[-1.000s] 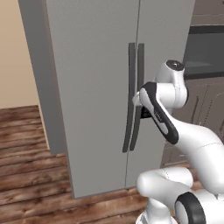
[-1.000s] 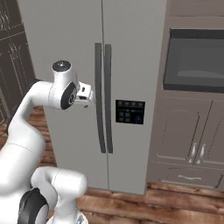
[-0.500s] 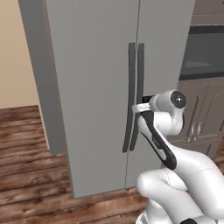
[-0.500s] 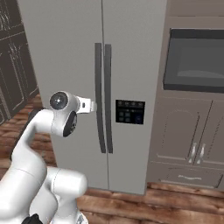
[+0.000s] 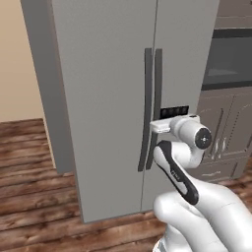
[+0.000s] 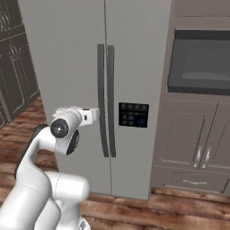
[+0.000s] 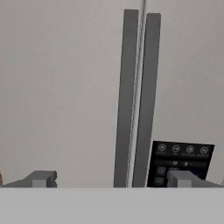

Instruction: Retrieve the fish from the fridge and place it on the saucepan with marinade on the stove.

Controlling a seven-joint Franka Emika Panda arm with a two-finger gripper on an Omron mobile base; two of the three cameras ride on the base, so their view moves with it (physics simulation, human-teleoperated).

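The fridge (image 5: 98,74) (image 6: 67,54) is a tall grey two-door unit with both doors shut. Its two long dark handles (image 5: 152,108) (image 6: 106,99) (image 7: 135,96) run down the middle seam. My gripper (image 5: 156,128) (image 6: 95,115) (image 7: 113,179) points at the lower part of those handles, close in front of them. It is open, with the fingertips (image 7: 41,178) wide apart and nothing between them. The fish, the saucepan, the marinade and the stove are out of view.
A black control panel (image 6: 133,115) (image 7: 179,162) sits on the right door beside the handles. Right of the fridge are a dark built-in oven (image 5: 231,59) (image 6: 202,63) and grey cabinets (image 6: 193,148). Dark cabinets (image 6: 13,67) stand left. Wood floor (image 5: 29,167) lies below.
The arm has folded downward and my hand has dropped along the fridge handles to a lower height. The jaws stayed open and the doors stayed shut.
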